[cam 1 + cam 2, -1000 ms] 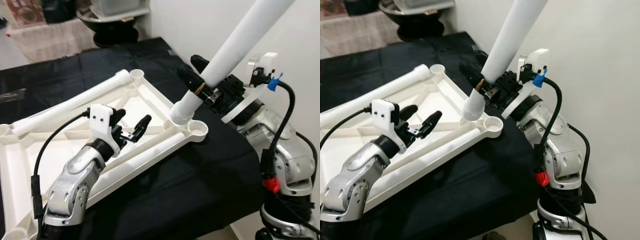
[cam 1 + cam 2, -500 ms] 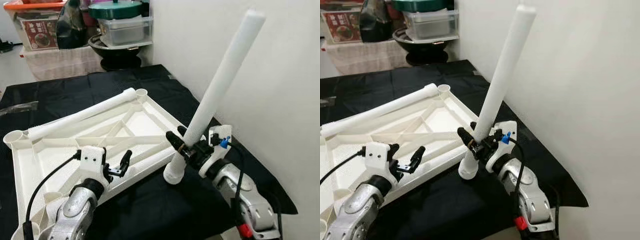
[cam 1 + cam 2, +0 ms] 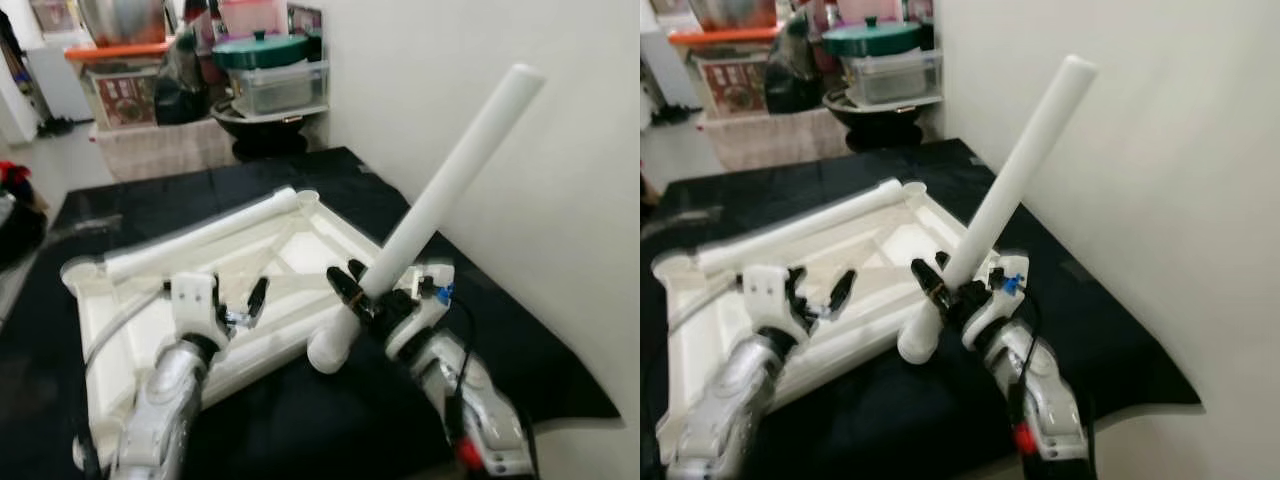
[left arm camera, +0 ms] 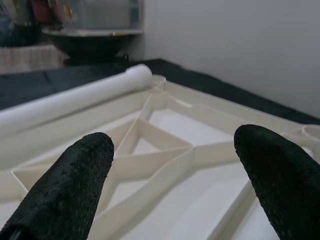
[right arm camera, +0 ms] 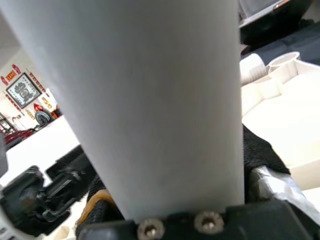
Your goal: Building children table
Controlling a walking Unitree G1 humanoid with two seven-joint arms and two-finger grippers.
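A white children's table top (image 3: 110, 330) lies upside down on a black cloth, ribs facing up. One white leg (image 3: 200, 240) lies along its far edge. My right gripper (image 3: 358, 292) is shut on a second white leg (image 3: 440, 190), low on its shaft. This leg tilts up to the right, and its threaded lower end (image 3: 328, 352) sits at the top's near right corner. The socket there is hidden behind it. My left gripper (image 3: 248, 305) hangs open just above the ribs (image 4: 150, 150), with its fingers (image 4: 75, 175) wide apart and nothing between them.
A white wall (image 3: 560, 200) stands close on the right. The black cloth's edge (image 3: 570, 385) runs near my right arm. Storage boxes and a pot with a green lid (image 3: 262, 50) stand behind the table. Open floor (image 3: 40, 165) lies at the far left.
The camera has pulled back and shifted. The leg in my right gripper has come down, with its lower end now at the table top's near right corner. My left gripper stays open.
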